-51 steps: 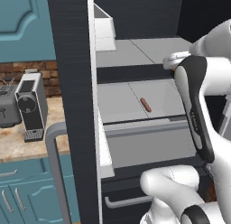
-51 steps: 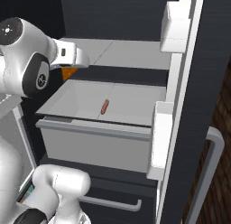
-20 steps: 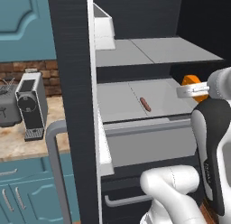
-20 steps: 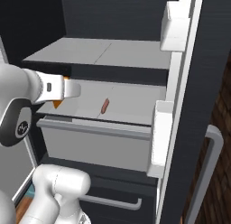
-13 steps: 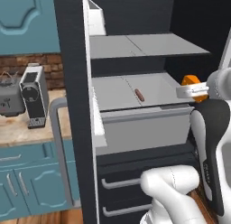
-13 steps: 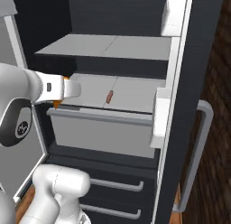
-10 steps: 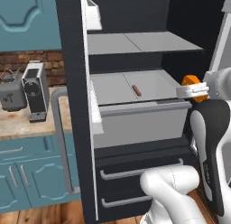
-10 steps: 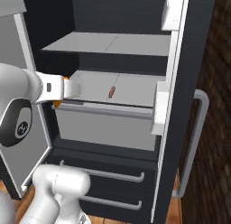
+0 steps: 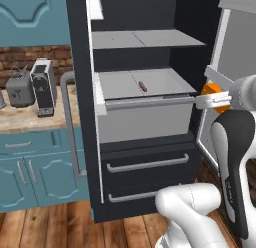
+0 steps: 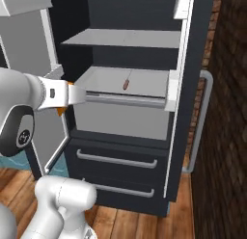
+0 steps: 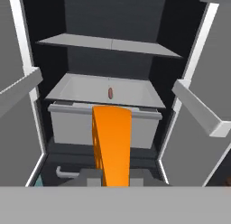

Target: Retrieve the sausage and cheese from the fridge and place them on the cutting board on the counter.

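We can read no writing or labels anywhere. Our hand is clamped on the cheese, an orange wedge held out in front of the open fridge, level with its drawer and clear of it. The sausage lies on the lower shelf, above that drawer, near the middle. Left of the fridge, a coffee machine and a toaster stand on the bench.
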